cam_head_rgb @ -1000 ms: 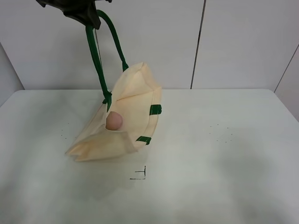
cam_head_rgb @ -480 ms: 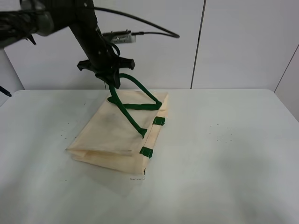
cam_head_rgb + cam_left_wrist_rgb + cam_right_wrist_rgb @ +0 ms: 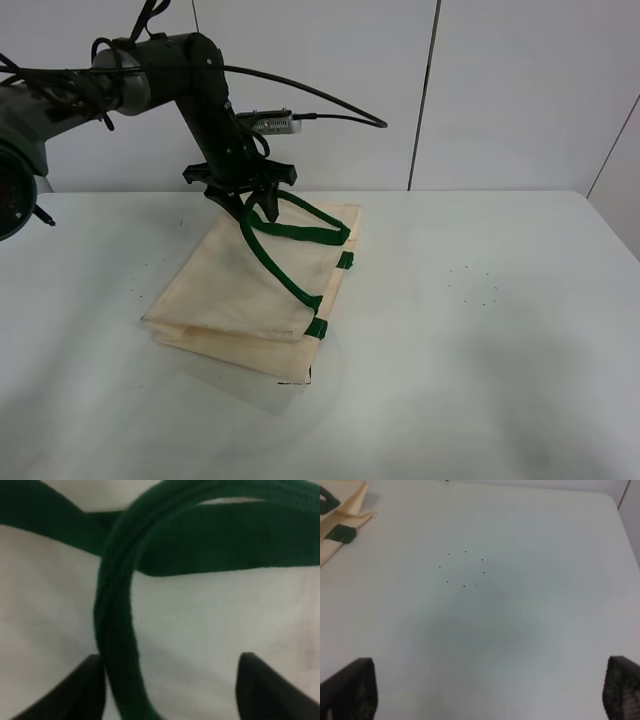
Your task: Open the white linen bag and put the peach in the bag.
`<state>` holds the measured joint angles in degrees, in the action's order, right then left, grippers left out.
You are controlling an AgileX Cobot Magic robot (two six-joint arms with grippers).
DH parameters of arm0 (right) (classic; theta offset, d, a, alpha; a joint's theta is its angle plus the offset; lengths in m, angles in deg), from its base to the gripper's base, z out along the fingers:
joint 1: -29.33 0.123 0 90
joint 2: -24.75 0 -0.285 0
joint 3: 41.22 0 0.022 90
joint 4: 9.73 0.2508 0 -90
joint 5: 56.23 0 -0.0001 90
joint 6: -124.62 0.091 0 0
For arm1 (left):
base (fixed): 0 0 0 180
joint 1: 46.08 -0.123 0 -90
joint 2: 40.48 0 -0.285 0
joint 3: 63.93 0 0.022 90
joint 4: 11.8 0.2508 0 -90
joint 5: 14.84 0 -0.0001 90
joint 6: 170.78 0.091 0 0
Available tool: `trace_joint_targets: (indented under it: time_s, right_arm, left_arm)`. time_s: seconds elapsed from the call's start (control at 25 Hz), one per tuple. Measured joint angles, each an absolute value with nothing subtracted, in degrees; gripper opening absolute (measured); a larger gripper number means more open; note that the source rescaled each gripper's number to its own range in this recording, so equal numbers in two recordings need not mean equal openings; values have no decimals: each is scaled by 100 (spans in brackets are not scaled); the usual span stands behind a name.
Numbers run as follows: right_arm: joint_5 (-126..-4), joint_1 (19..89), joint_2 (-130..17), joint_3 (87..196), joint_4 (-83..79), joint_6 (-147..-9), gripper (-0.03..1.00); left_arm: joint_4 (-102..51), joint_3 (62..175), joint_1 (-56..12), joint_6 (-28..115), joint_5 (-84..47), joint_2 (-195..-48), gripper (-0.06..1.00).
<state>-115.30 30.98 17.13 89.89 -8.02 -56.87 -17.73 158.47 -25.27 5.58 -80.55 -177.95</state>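
**Over the flat bag, the left arm is the close one**

On the table (image 3: 520, 330) the white linen bag (image 3: 250, 290) lies flat, its long side running from near to far. Its green strap (image 3: 290, 235) loops over the far end. The left gripper (image 3: 252, 203) hangs right above that loop, fingers spread apart, with the strap between them but not pinched. The right gripper (image 3: 485, 690) is well apart from the bag, wide open over bare table. The peach is not in sight; it may be inside the bag.
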Motion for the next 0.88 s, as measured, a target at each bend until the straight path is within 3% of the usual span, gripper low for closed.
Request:
trace_joint_targets:
  time_s: [0.44, 0.88]
  right_arm:
    - [-11530, 3098, 1713, 8989, -802, -5687, 100]
    - [-11530, 3098, 1713, 8989, -802, -5682, 100]
  left_arm:
    - [-768, 15847, -2649, 400, -8064, -17795, 85]
    - [-701, 15847, -4224, 383, -8233, -17795, 85]
